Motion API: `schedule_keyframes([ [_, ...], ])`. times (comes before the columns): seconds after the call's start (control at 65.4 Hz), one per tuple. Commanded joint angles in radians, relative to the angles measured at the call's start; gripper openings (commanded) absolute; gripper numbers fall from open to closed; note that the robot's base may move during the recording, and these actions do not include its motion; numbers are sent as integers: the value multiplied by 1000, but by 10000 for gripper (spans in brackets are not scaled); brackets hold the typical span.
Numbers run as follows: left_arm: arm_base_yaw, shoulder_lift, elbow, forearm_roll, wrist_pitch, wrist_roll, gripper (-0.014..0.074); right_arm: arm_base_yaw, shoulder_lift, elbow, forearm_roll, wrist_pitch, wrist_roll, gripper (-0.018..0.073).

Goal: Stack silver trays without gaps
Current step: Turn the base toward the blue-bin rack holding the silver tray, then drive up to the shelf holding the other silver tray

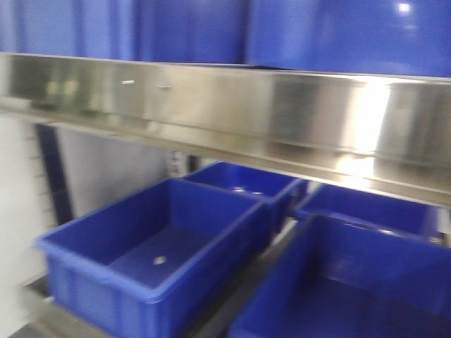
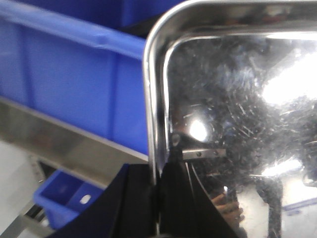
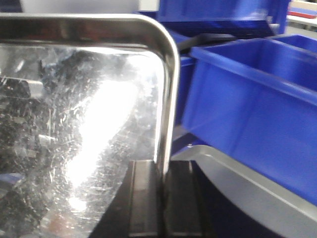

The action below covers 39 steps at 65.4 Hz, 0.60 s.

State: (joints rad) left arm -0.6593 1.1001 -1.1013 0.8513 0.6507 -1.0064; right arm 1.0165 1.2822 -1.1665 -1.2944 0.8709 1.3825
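Left wrist view: the left tool [image 2: 157,198] is clamped on one side rim of the shiny silver steel tray [image 2: 233,99], held up beside a blue plastic bin [image 2: 74,84]. The right tool [image 3: 164,198] clamps the other rim. It looks stiff, light and slippery, so the rims seem best to hold.

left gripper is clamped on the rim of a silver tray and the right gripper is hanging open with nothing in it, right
Not quite. The right gripper is not open and empty: it is shut on the rim of a silver tray, as the right wrist view shows. The left gripper is clamped on a tray rim, as you said.
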Motion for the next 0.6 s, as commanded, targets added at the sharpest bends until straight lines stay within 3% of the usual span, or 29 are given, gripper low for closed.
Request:
schedule_keyframes([
  [0.0, -3, -8, -8, 18, -41, 2, -16, 2, -9, -7, -54, -87, -12, -75],
  [0.581, -3, -8, -8, 18, -41, 2, -16, 2, -9, -7, -54, -92, -12, -75],
])
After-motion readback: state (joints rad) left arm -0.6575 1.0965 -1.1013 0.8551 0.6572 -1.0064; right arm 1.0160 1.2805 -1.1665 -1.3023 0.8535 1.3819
